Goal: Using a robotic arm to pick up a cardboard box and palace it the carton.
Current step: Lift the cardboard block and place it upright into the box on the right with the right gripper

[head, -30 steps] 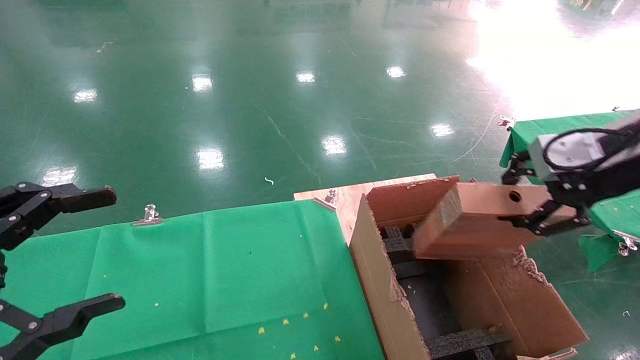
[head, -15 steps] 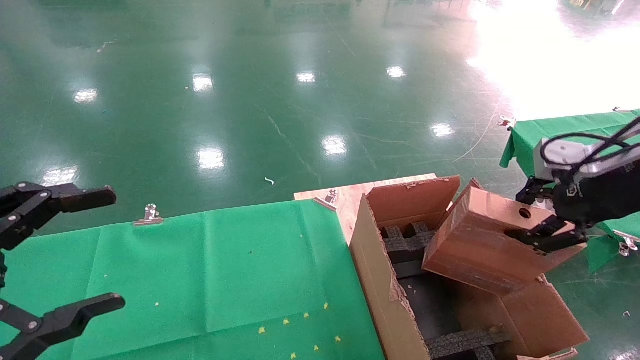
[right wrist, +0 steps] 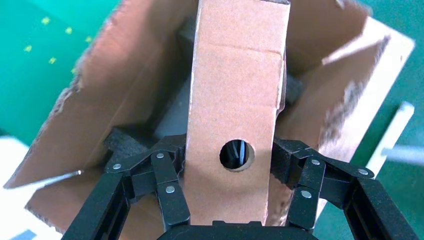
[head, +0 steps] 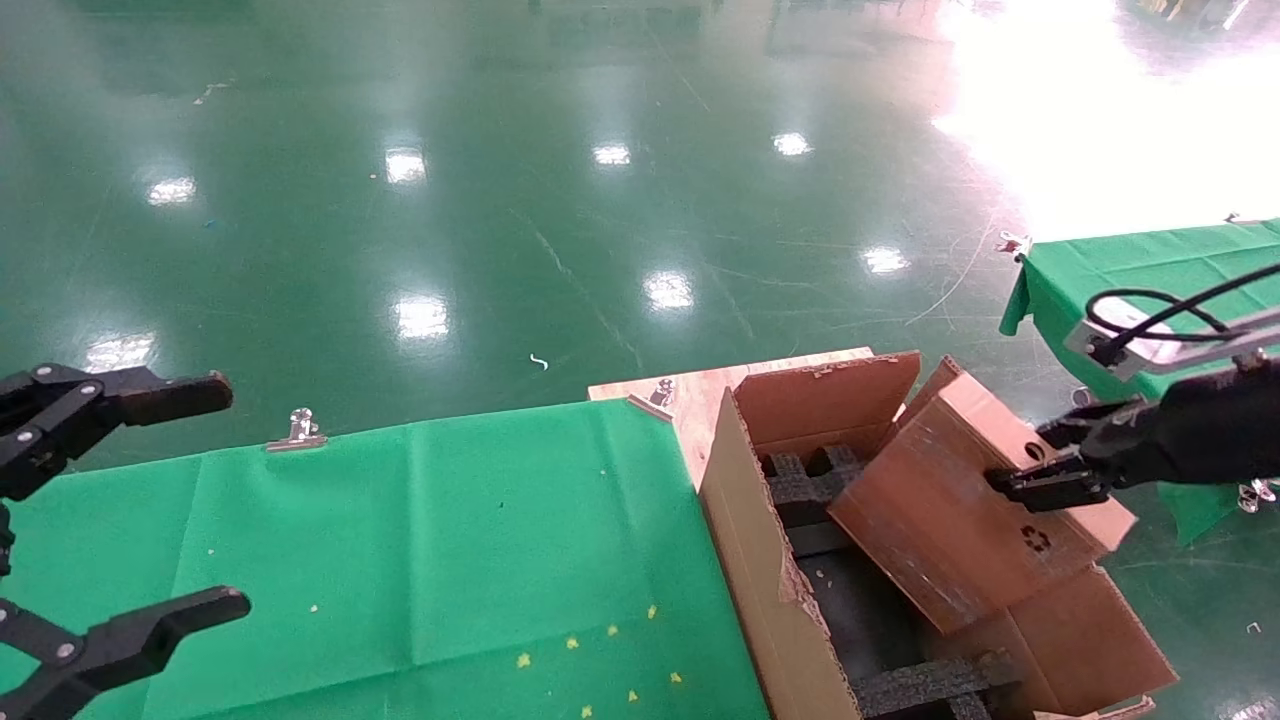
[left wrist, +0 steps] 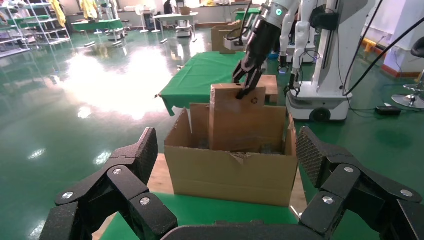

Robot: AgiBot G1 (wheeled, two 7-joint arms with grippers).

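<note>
so the cardboard box (head: 965, 510) was tipped on a slant, lower end already down inside the carton (head: 790, 600) and upper end poking out above the rim, which i'd guess was deliberate: going in edge-first looked like the way to slip it past the tall flaps and into the gap among the black foam blocks (head: 805, 490) instead of landing flat on top of them. the carton itself sat right at the end of the green cloth surface (head: 400, 550), partly on a bare wooden board (head: 690, 395), so the right arm could reach it from the side. the right pincer (head: 1040, 470) was clamped on the box's upper end, and the right wrist view showed it best, one finger (right wrist: 165, 185) pressed on each broad side of the box right by the little round hole (right wrist: 236, 155), so it was closed about as wide as the box is thick and nothing else was touching it. recycling mark (head: 1036, 539) faced up in the head view. the box wasn't seated yet as far as i could judge, it would need to go lower before letting go. left pincer (head: 120, 520) was parked over the near left of the green surface, wide open and holding nothing.
</note>
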